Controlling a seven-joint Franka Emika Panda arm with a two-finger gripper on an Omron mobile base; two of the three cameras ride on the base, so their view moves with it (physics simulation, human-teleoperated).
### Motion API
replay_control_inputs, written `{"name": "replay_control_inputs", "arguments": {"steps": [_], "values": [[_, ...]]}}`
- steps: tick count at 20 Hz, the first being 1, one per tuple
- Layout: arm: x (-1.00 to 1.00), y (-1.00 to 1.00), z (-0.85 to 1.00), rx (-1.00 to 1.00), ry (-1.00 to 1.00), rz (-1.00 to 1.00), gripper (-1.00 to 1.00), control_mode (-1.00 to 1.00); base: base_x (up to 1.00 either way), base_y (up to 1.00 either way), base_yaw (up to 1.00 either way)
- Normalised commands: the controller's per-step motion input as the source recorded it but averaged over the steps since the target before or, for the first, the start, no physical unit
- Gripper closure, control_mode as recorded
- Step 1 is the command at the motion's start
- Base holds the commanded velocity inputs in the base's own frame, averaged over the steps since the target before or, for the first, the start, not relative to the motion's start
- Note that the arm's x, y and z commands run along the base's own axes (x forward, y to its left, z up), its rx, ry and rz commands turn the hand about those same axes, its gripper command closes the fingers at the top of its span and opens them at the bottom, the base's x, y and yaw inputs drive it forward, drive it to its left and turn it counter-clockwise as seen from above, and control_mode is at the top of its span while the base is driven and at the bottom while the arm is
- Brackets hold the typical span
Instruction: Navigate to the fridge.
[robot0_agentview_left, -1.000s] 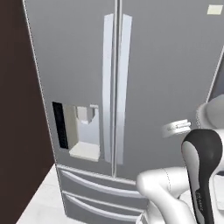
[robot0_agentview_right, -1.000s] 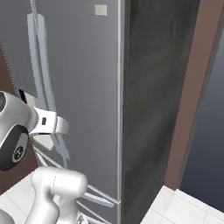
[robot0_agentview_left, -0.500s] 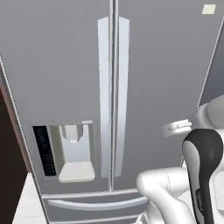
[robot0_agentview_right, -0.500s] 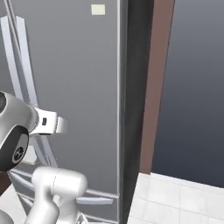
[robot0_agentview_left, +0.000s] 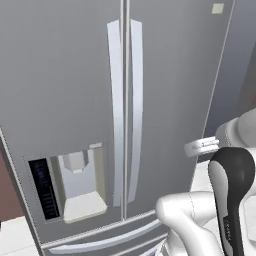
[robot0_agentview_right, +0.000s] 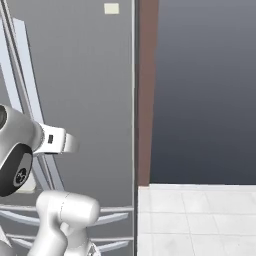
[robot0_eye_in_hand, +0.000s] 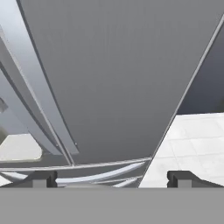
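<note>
The fridge (robot0_agentview_left: 60, 75) stands close in front of me, a tall grey stainless French-door unit. Two long silver handles (robot0_agentview_left: 116, 110) run down its middle seam. Its recessed water dispenser (robot0_agentview_left: 75, 182) with a black panel (robot0_agentview_left: 44, 196) sits low on the left door, above a bottom drawer (robot0_agentview_left: 100, 241). In the right base view the fridge (robot0_agentview_right: 80, 75) takes the left half. In the hand view the fridge (robot0_eye_in_hand: 122, 78) door is near, and my gripper (robot0_eye_in_hand: 113, 179) is open with nothing between its fingertips (robot0_eye_in_hand: 43, 178).
A brown wood panel (robot0_agentview_right: 147, 100) borders the fridge's right edge, with a dark wall (robot0_agentview_right: 205, 90) beyond it. White tile floor (robot0_agentview_right: 200, 220) lies to the right. A dark brown cabinet (robot0_agentview_left: 6, 200) edges the fridge's lower left.
Both base views have shifted as the base drove: the fridge front now sits larger and more head-on, and its dark side face has dropped out of the right view. The arm's pose is unchanged.
</note>
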Motion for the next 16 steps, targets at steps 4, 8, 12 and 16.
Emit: {"name": "replay_control_inputs", "arguments": {"steps": [4, 8, 12, 16], "values": [[0.00, 0.00, 0.00, 0.00, 0.00, 0.00, -1.00, 1.00, 0.79, 0.49, -0.50], [0.00, 0.00, 0.00, 0.00, 0.00, 0.00, -1.00, 1.00, 0.75, 0.58, -0.48], [0.00, 0.00, 0.00, 0.00, 0.00, 0.00, -1.00, 1.00, 0.75, 0.87, -0.32], [0.00, 0.00, 0.00, 0.00, 0.00, 0.00, -1.00, 1.00, 0.53, 0.90, -0.09]]}}
